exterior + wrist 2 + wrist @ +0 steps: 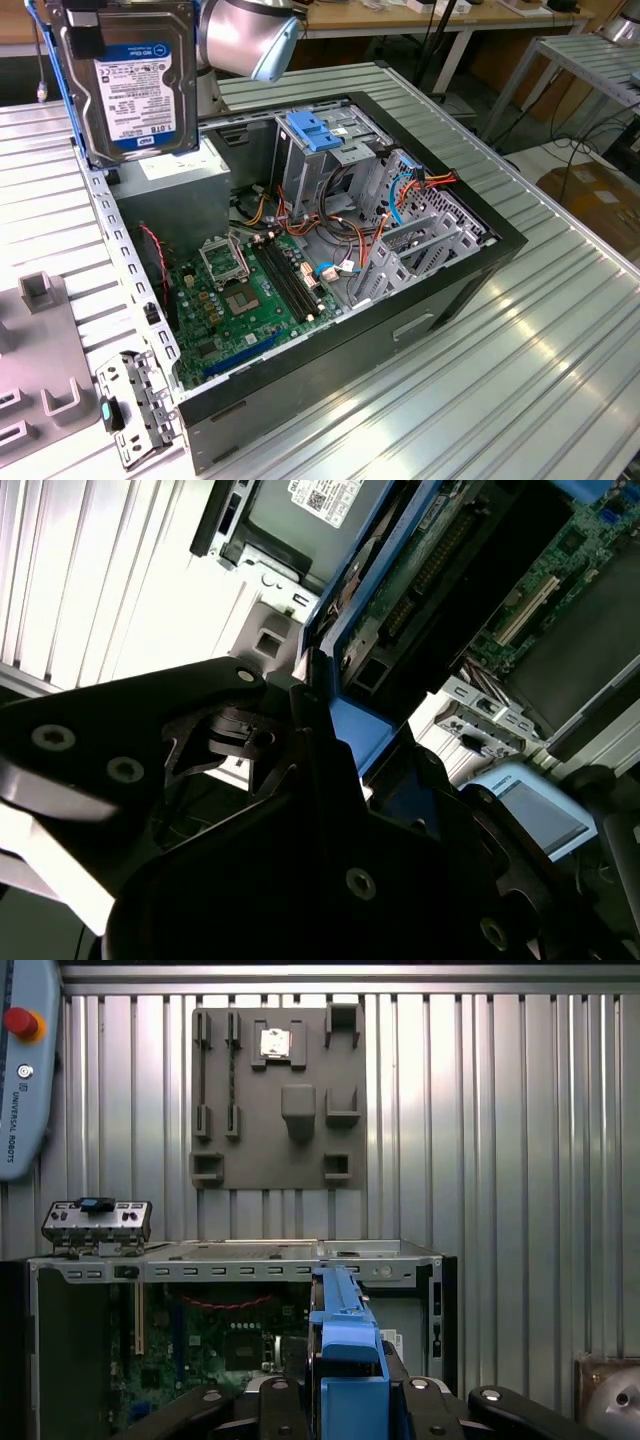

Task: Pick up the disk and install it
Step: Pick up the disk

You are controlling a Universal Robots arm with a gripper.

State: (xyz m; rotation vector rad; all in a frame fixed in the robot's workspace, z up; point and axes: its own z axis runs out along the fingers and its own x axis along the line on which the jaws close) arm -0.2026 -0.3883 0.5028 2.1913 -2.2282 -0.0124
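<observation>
The disk (140, 80) hangs upright in the air at the exterior view's upper left, above the back corner of the open computer case (470, 262). Its white label with the blue band faces the camera, and blue rails run along its sides. In the first wrist view my gripper (345, 1405) is shut on the disk's blue rail (345, 1335), with a black finger (272, 1400) on each side. The second wrist view shows the same grip (362, 748), with the disk's circuit-board underside (430, 570) beyond it. Below the disk lies the case's interior.
Inside the case are a green motherboard (245, 290), a grey power supply box (180, 180), loose cables, and a drive cage holding a bare blue bracket (315, 130). A grey fixture plate (280, 1100), a metal slot bracket (95, 1222) and a teach pendant (25, 1060) lie on the ribbed table.
</observation>
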